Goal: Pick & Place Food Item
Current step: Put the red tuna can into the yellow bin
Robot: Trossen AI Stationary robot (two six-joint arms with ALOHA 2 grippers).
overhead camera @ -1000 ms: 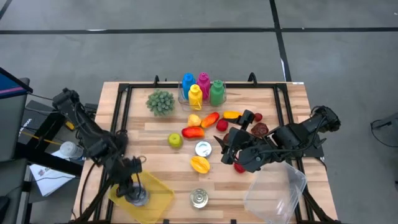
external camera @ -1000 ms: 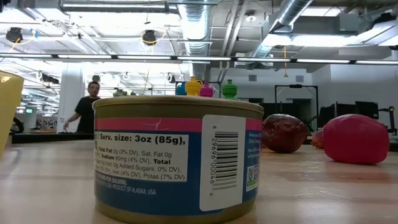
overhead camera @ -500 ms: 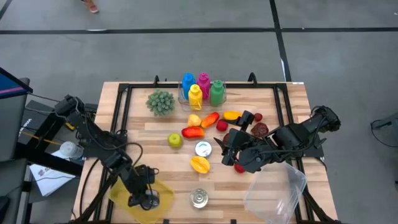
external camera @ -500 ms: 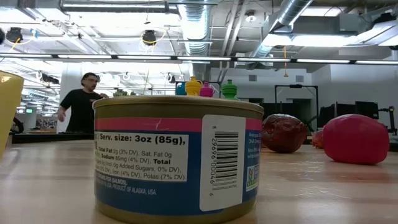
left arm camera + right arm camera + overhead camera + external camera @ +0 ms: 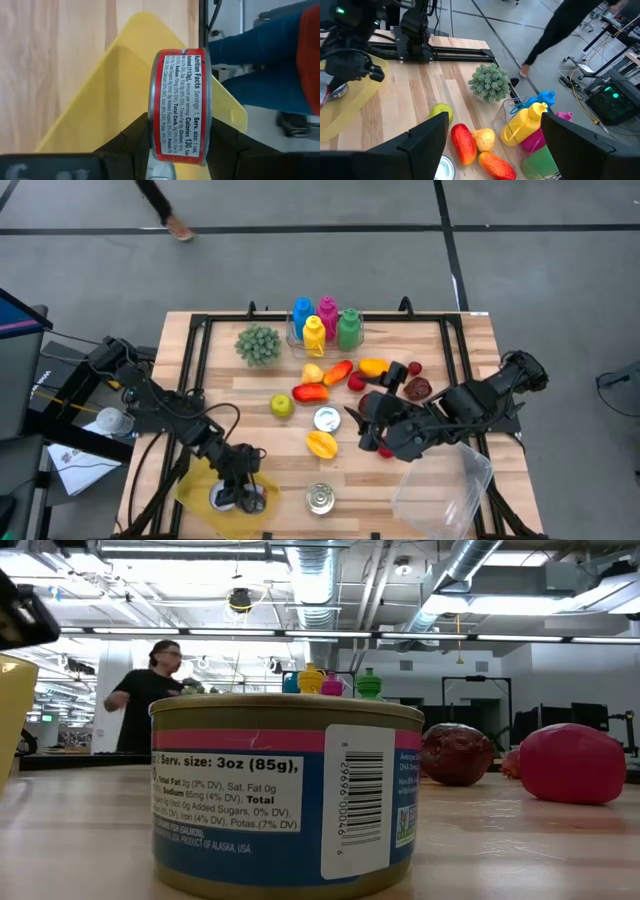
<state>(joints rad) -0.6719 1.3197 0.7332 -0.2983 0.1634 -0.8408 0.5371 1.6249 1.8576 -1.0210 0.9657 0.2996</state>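
Pick looks done, place pending: left gripper [image 5: 176, 150] pinches 1 red-labelled can [image 5: 179, 105] over the yellow bin [image 5: 195, 490], not yet released; right gripper [image 5: 372, 430] idles spread wide mid-surface over the loose food.

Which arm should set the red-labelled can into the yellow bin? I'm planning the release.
The left. Its claw is shut on the red-labelled round metal can, directly over the yellow plastic bin. The right claw is open, away among the plastic fruit.
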